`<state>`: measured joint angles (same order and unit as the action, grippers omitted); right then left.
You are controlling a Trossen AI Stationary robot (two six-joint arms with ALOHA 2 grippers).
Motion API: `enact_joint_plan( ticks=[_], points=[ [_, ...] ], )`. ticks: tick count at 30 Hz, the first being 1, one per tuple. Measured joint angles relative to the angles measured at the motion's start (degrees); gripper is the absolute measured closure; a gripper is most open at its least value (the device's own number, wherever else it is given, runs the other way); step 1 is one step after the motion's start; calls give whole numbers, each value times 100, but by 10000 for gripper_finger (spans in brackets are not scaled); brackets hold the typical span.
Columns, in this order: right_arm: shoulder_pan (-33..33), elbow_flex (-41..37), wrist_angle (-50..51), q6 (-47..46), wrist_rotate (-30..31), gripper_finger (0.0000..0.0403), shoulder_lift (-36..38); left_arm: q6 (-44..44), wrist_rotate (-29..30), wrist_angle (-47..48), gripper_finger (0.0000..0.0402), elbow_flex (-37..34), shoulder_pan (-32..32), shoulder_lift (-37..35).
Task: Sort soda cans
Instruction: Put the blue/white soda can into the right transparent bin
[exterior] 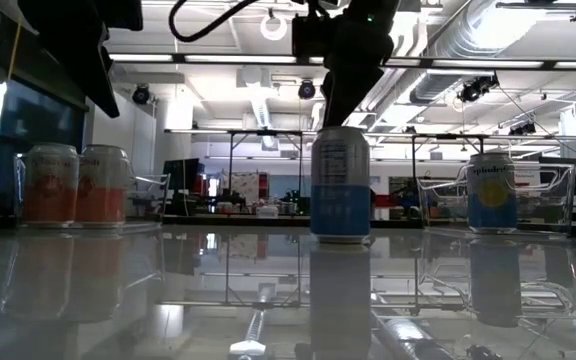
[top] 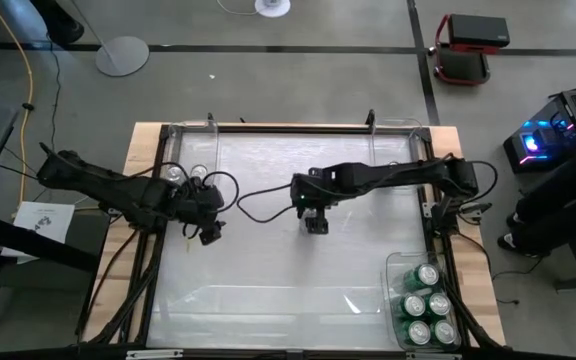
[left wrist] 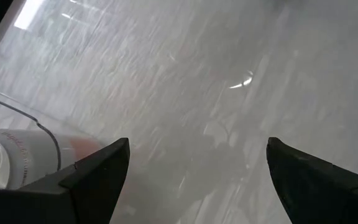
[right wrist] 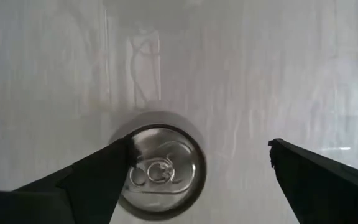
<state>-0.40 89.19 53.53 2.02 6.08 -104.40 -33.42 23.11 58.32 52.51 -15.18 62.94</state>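
One soda can with a white and blue label [exterior: 340,185] stands upright near the table's middle. My right gripper [exterior: 343,100] hangs open just above it. In the right wrist view the can's silver top [right wrist: 160,168] shows below the open right gripper [right wrist: 197,155], nearer one finger. In the high view the right gripper [top: 315,224] hides this can. My left gripper [top: 209,234] is open over bare table left of centre. Its wrist view shows the open left gripper [left wrist: 197,155] and a silver-topped can [left wrist: 8,155] behind a clear bin wall.
Two orange-labelled cans [exterior: 76,185] stand in a clear bin at the far left [top: 186,174]. A clear bin at the near right corner [top: 393,265] holds several green cans [top: 425,303]; one yellow and blue can [exterior: 491,192] shows in another bin at the far right. Cables trail between the arms [top: 258,200].
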Motion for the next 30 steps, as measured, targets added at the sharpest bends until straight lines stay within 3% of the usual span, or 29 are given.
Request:
enact_joint_plan(
  ticks=[4,9,13,22,26,30],
  points=[
    [-84,-5,21,13,-57,29,126,47,12,-2,46,-2,0,4],
    [-60,-7,25,-82,-769,29,160,49,18,-8,46,-2,0,4],
    [61,-7,31,-159,-485,29,-28,52,21,-30,46,-2,0,4],
    [186,-9,58,-199,-443,30,-340,65,33,-172,46,-5,0,4],
    [194,-9,19,-199,-385,53,-364,65,31,-173,46,-4,0,4],
    [192,-9,46,-201,-367,103,-380,65,35,-190,46,-4,0,4]
  ],
)
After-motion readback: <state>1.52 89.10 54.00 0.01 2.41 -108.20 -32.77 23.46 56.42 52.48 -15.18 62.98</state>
